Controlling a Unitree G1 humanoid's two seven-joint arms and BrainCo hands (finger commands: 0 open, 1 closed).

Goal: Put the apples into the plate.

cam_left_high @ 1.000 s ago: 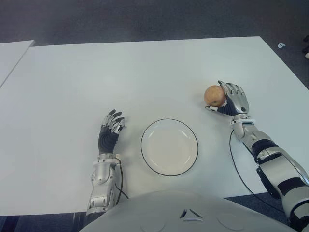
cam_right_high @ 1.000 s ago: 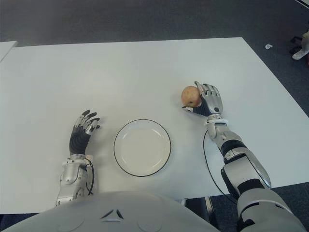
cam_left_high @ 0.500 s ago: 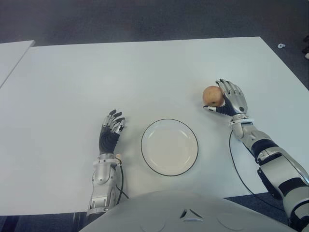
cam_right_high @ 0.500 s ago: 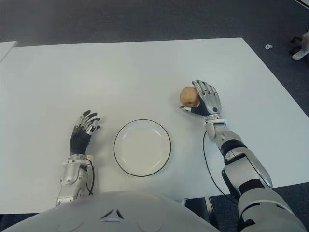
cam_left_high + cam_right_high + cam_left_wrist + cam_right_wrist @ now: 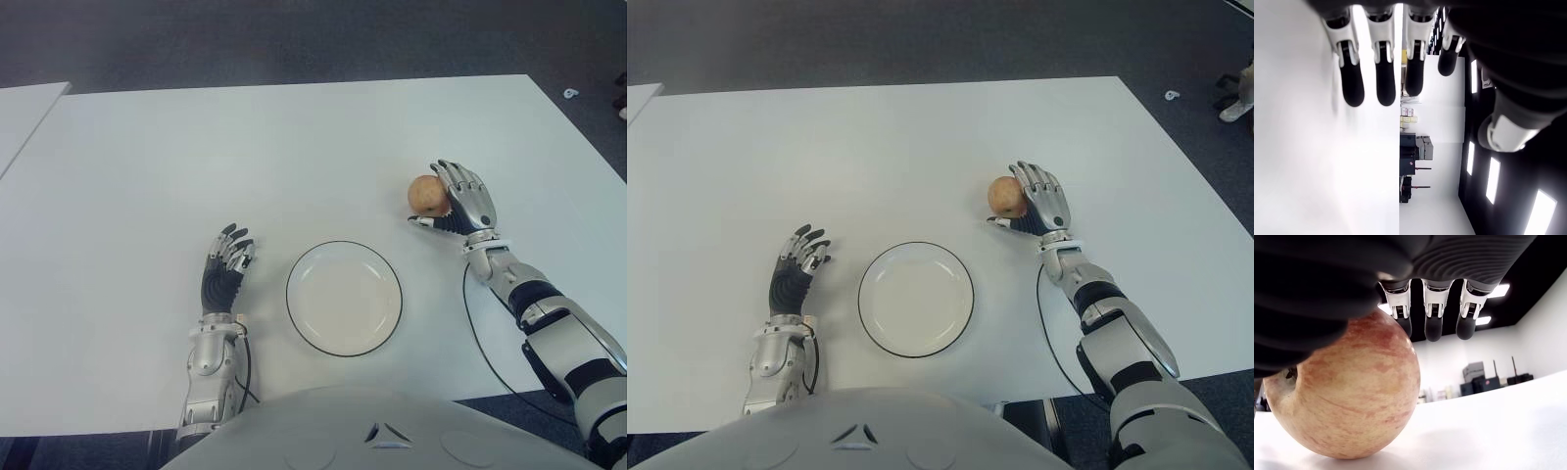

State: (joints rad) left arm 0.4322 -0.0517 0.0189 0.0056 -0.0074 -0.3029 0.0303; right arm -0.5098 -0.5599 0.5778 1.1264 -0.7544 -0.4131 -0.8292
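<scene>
At two o'clock from white round plate (image 5: 344, 298): right hand (image 5: 460, 201), fingers extended, now nudging yellow-red apple (image 5: 427, 194) plateward, ungrasped.

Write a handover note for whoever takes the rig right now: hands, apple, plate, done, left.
Right hand: against the far right side of the round red-yellow apple, fingers extended past it, not closed around it. The right wrist view shows the apple sitting on the white table.
Left hand: idle, fingers loosely open, holding nothing, left of the plate.
White round plate with a dark rim: near the table's front edge, nothing in it; the apple lies beyond it, to its right.
Done: right hand brought to the apple.
Left: close the grasp, lift, carry the apple to the plate, release.
</scene>
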